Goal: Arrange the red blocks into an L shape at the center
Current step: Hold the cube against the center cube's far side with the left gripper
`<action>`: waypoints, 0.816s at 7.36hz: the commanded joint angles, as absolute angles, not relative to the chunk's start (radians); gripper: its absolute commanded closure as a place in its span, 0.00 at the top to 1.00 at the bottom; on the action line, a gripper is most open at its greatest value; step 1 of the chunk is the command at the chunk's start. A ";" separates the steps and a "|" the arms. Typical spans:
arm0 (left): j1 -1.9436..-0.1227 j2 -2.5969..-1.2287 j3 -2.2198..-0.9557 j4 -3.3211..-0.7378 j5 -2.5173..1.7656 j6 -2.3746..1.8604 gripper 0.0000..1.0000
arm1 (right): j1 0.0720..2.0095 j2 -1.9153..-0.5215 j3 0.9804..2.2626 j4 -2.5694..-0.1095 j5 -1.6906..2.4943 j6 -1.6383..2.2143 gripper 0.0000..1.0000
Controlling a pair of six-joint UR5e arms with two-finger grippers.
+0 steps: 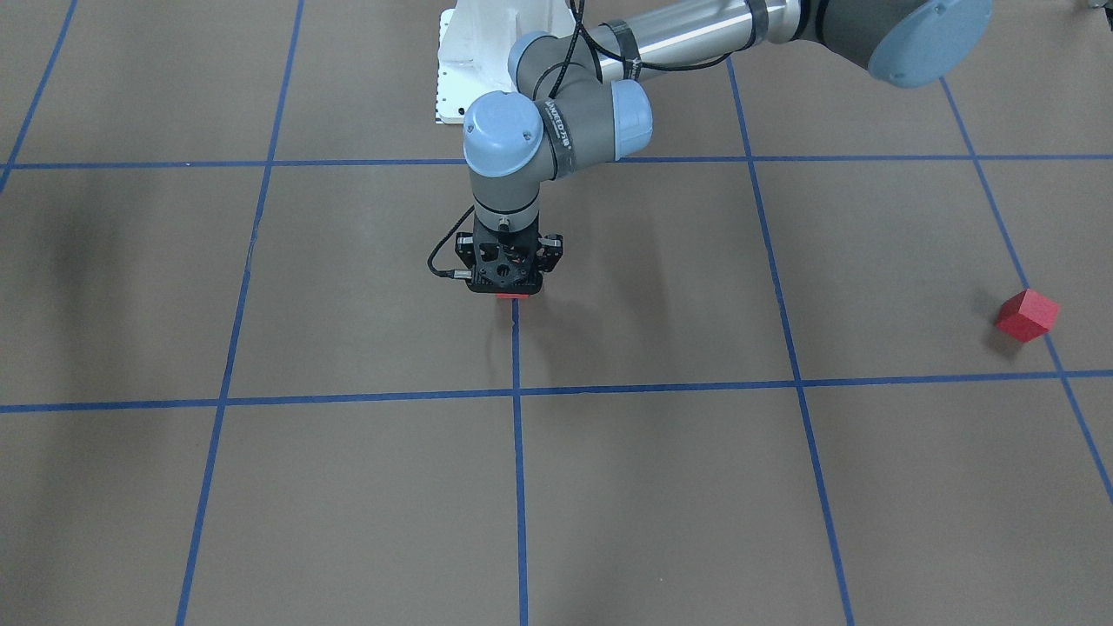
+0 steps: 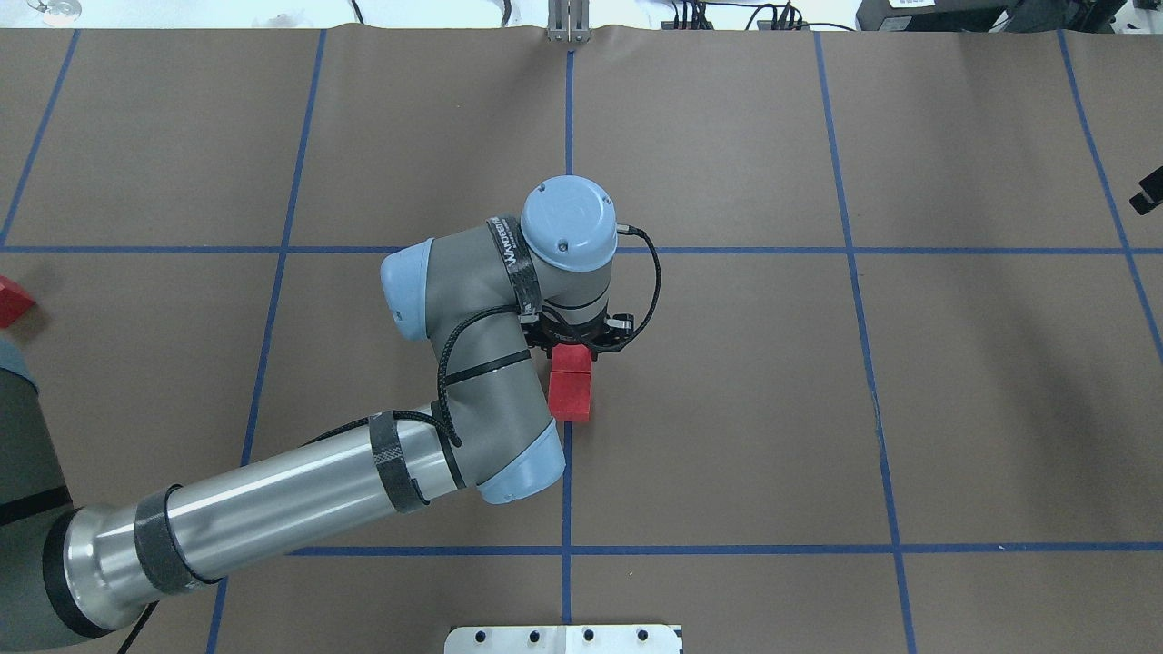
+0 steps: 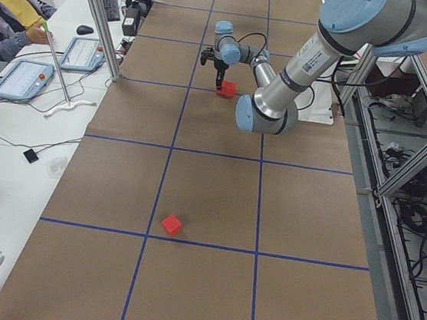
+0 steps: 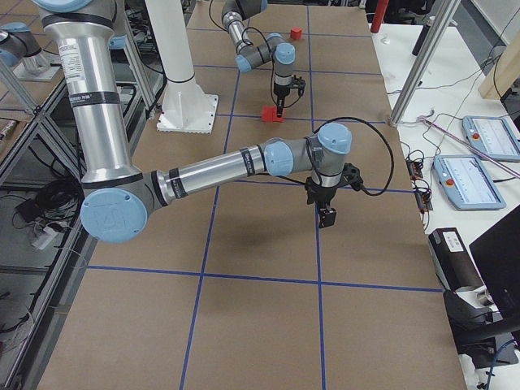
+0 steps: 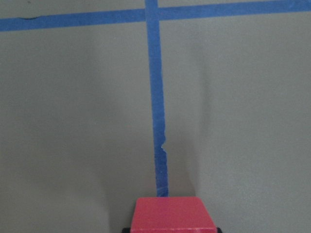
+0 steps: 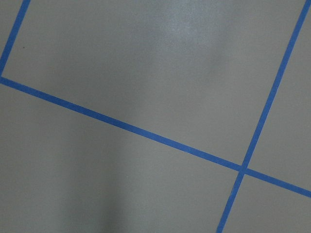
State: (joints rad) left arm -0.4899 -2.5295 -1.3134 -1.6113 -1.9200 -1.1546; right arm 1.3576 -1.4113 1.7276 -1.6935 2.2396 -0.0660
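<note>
My left gripper [image 2: 572,352] points down at the center [image 2: 636,391], on the blue tape line. In the left wrist view one of the red blocks [image 5: 174,213] sits between its fingertips, and the gripper [image 5: 171,228] is shut on it. A second red block [image 2: 570,397] lies against it on the robot's side. A third red block [image 1: 1027,315] rests far off toward the table's left end [image 2: 11,300]. My right gripper [image 4: 327,218] hovers over bare paper to the right; only its edge [image 2: 1147,194] shows overhead, and it is open.
The white robot base [image 2: 563,639] stands at the table's near edge. A seated person [image 3: 7,5] and tablets [image 3: 22,80] are at a side bench beyond an aluminium post [image 3: 99,16]. Brown paper with a blue tape grid [image 6: 131,128] covers the table.
</note>
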 commanded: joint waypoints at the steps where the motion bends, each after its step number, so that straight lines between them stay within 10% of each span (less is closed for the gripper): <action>1: -0.492 -2.530 -1.313 -1.612 -1.919 -1.155 0.25 | 1.359 -1.411 1.726 -1.694 2.240 -0.066 1.00; 6: -0.489 -2.530 -1.313 -1.615 -1.919 -1.152 0.36 | 1.358 -1.411 1.726 -1.694 2.240 -0.066 1.00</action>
